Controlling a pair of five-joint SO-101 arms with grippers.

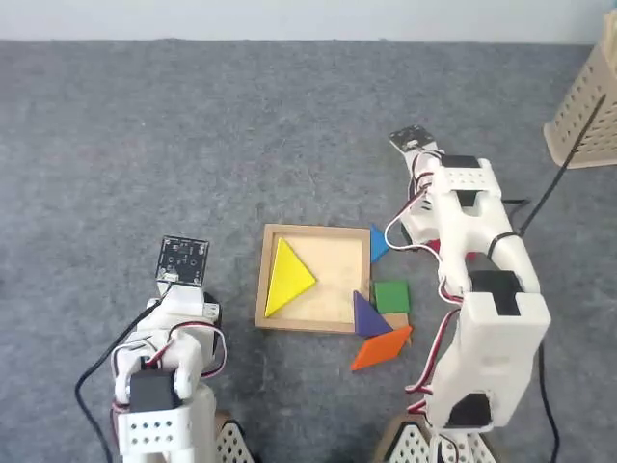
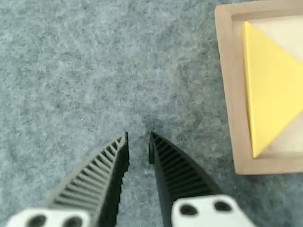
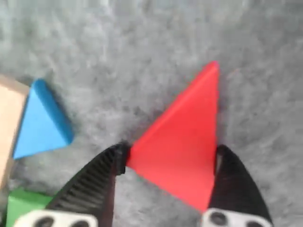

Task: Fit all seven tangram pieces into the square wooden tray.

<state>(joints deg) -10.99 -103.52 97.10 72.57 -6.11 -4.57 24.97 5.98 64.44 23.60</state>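
While the right claw (image 3: 171,152) clasps the red triangle (image 3: 184,142) across its width, jaws spread wide, the tray (image 1: 313,231) lies to its left, just past the blue triangle (image 3: 42,118); the left claw (image 2: 138,138), barely ajar and empty, hangs over carpet (image 2: 71,71) at the tray's other side.

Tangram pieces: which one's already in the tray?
Only the yellow triangle lies in the tray; the blue triangle, green square, purple triangle, orange parallelogram and red triangle aren't inside it.
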